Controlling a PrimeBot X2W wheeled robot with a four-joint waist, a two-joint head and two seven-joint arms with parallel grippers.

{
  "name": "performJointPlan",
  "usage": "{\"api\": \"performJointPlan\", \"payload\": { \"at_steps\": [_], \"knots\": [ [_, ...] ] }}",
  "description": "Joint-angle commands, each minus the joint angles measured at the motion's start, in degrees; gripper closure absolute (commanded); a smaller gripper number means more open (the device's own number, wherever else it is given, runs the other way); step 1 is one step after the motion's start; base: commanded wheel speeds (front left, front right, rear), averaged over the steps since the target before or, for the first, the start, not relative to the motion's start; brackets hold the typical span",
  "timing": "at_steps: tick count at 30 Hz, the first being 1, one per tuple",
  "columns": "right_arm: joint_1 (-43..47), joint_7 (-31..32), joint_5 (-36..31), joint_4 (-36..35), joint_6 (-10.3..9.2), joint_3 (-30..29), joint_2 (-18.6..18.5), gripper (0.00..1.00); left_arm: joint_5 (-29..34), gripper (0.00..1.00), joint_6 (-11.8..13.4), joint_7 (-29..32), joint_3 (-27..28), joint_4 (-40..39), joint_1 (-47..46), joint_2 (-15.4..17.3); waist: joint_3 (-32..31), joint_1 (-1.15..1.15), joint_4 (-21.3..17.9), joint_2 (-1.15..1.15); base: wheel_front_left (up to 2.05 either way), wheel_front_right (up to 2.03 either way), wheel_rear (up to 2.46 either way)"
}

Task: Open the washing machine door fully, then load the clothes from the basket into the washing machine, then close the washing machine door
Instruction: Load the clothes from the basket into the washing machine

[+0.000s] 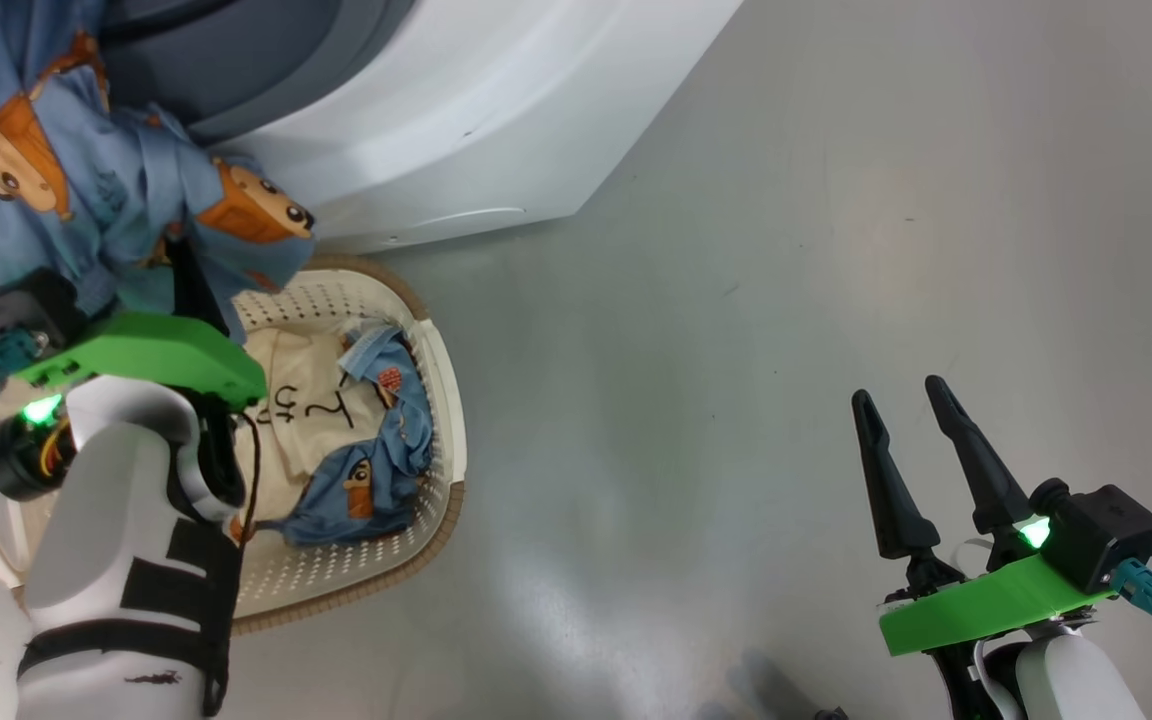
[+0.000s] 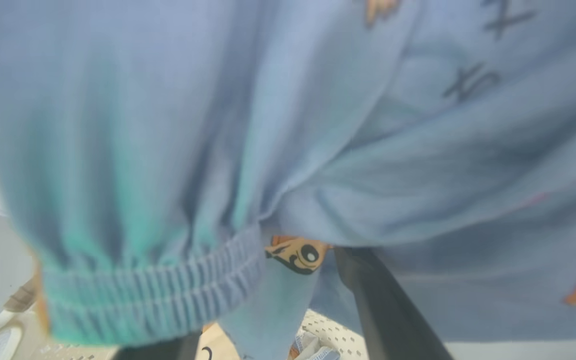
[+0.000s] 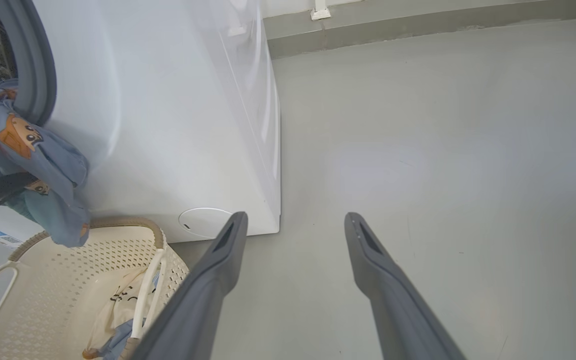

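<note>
My left gripper (image 1: 181, 268) is open at a light blue garment (image 1: 66, 170) printed with orange-brown cartoon animals, hanging above the basket (image 1: 441, 385) at the washing machine's (image 1: 456, 110) grey gasket (image 1: 236, 60). The same blue garment (image 2: 288, 125) drapes over one dark finger (image 2: 383, 310) in the left wrist view and hangs at the drum mouth as blue cloth (image 3: 28, 150) in the right wrist view. A cream garment (image 1: 301, 395) with black scribbles and more blue cloth (image 1: 376, 480) lie in the basket. My right gripper (image 1: 898, 392) stands open over bare floor, empty. The door is out of view.
Grey floor (image 1: 786, 250) stretches right of the washer and basket. The washer's front corner (image 3: 275, 220) and a round cover (image 3: 203, 222) sit just beyond my right gripper (image 3: 295, 220). A wall skirting (image 3: 418, 27) runs along the far side.
</note>
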Motion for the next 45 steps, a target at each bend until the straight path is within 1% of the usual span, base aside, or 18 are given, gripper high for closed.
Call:
{"api": "performJointPlan", "payload": {
  "at_steps": [1,11,13,14,16,17,19,26,32,33,34,37,45],
  "knots": [
    [-0.21,-0.43,-0.22,-1.27,0.09,1.06,-0.15,0.0,0.96,0.0,0.41,-0.36,1.79,-1.79,-0.52,1.0,0.37,-0.01,-0.23,0.0,0.0,0.0,0.0],
    [-1.0,-0.43,-0.32,-1.66,0.09,1.2,-0.2,0.0,5.56,0.0,1.81,-0.36,4.5,-6.89,-1.96,0.35,2.2,-0.01,-0.48,0.0,0.0,0.0,0.0],
    [-0.98,-0.43,-0.3,-1.72,0.09,0.98,-0.2,0.0,6.13,0.32,1.84,-0.36,4.83,-7.8,-1.35,0.28,2.43,-0.01,-0.48,0.0,0.0,0.0,0.0],
    [-0.96,-0.43,-0.29,-1.74,0.09,0.88,-0.2,0.0,6.32,0.49,1.77,-0.36,4.99,-8.06,-1.12,0.26,2.54,-0.01,-0.46,0.0,0.0,0.0,0.0],
    [-0.9,-0.43,-0.3,-1.76,0.09,0.71,-0.18,0.0,6.17,0.69,1.65,-0.37,4.87,-8.54,-0.64,0.24,2.65,-0.01,-0.31,0.0,0.0,0.0,0.0],
    [-0.87,-0.43,-0.32,-1.73,0.09,0.63,-0.17,0.0,5.98,0.84,1.71,-0.37,4.64,-8.84,-0.39,0.23,2.66,-0.01,-0.18,0.0,0.0,0.0,0.0],
    [-0.94,-0.43,-0.37,-1.61,0.09,0.6,-0.13,0.0,5.61,1.0,2.05,-0.37,4.38,-9.81,0.23,0.22,2.7,-0.01,0.13,0.0,0.0,0.0,0.0],
    [-1.14,-0.43,-0.29,-1.44,0.09,0.6,-0.01,0.0,1.98,1.0,3.1,-0.37,2.01,-14.78,6.27,0.21,2.41,-0.01,1.42,0.0,0.0,0.0,0.0],
    [-0.96,-0.43,-0.17,-1.24,0.09,0.46,-0.02,0.0,-0.76,1.0,4.41,-0.37,-1.66,-20.68,11.58,0.21,2.01,-0.01,2.59,0.0,0.0,0.0,0.0],
    [-0.96,-0.43,-0.17,-1.24,0.09,0.46,-0.02,0.0,-0.76,1.0,4.41,-0.37,-1.66,-20.68,11.58,0.21,2.01,-0.01,2.59,0.0,0.0,0.0,0.0],
    [-0.91,-0.43,-0.2,-1.17,0.09,0.53,0.0,0.0,-1.14,1.0,4.72,-0.37,-2.91,-23.01,12.42,0.21,1.8,-0.01,2.97,0.0,0.0,0.0,0.0],
    [-0.98,-0.43,-0.13,-0.97,0.09,0.79,0.02,0.0,-0.78,1.0,5.21,-0.37,-4.46,-26.07,12.83,0.21,1.38,-0.01,3.24,0.0,0.0,0.0,0.0],
    [-0.69,-0.43,0.21,-0.47,0.09,1.57,0.15,0.0,2.04,1.0,5.44,-0.37,-4.72,-32.08,10.86,0.21,0.04,-0.01,2.73,0.0,0.0,0.0,0.0]
  ]
}}
